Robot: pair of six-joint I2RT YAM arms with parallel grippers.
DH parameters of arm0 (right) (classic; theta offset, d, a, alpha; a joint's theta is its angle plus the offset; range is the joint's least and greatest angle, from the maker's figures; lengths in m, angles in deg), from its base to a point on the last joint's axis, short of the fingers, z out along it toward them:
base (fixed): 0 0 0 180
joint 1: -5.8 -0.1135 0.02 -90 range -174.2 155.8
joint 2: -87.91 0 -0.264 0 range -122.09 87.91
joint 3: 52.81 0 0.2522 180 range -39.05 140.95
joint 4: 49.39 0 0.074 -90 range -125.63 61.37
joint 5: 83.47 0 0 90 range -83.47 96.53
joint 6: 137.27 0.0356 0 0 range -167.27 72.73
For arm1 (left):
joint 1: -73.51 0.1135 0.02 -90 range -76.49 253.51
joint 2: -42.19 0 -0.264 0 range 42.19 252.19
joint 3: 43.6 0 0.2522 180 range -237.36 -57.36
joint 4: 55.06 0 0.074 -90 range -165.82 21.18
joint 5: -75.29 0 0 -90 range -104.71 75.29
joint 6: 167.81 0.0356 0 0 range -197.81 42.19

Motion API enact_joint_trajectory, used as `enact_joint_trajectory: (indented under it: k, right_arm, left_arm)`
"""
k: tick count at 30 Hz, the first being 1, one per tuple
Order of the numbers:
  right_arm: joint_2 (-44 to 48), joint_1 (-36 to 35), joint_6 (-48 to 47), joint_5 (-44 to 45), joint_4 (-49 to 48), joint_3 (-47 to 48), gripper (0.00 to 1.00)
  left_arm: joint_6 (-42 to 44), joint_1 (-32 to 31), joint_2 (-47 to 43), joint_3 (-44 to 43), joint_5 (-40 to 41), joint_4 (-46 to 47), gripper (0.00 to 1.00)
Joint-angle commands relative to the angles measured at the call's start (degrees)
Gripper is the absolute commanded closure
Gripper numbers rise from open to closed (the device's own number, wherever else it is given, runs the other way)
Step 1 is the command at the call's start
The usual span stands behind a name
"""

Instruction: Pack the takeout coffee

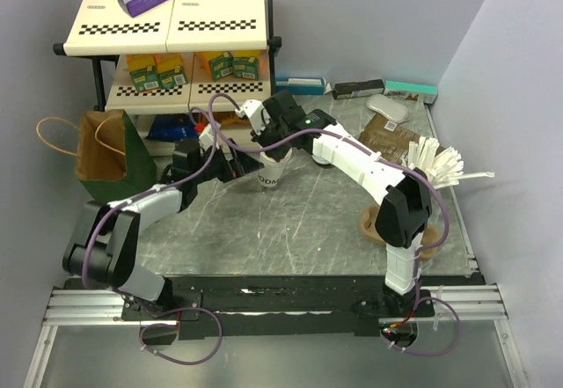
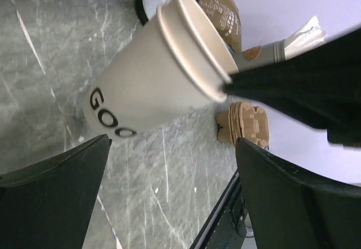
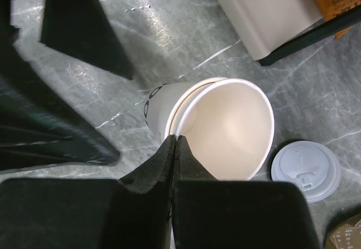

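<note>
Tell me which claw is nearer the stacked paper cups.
Right. The right claw is shut on the rim of the cups; the left claw stands open facing them, apart.

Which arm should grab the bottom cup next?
Left. The left claw is open, close beside the outer cup; the right claw is busy, shut on the inner cup rim.

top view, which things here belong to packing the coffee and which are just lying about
Job: nested paper cups, rim pinched by right fingers; open left fingers near them; likely white lid, pulp cup tray, paper bag.
Lying about: tumbler of white sticks, shelf, small boxes, brown pouch.
</note>
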Motion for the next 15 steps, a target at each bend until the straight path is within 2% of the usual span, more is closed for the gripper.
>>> enact_joint_trajectory:
  k: [1, 15]
  right_arm:
    - [0.3, -0.9, 1.2, 0.1, -1.3, 1.1, 1.0]
    - [1.0, -1.5, 0.9, -1.0, -0.9, 0.3, 1.0]
  left_arm:
    - [-1.2, -0.1, 2.8, -4.7, -1.5, 1.8, 0.01]
    - [-3.1, -0.1, 8.5, -8.8, -2.2, 1.7, 0.01]
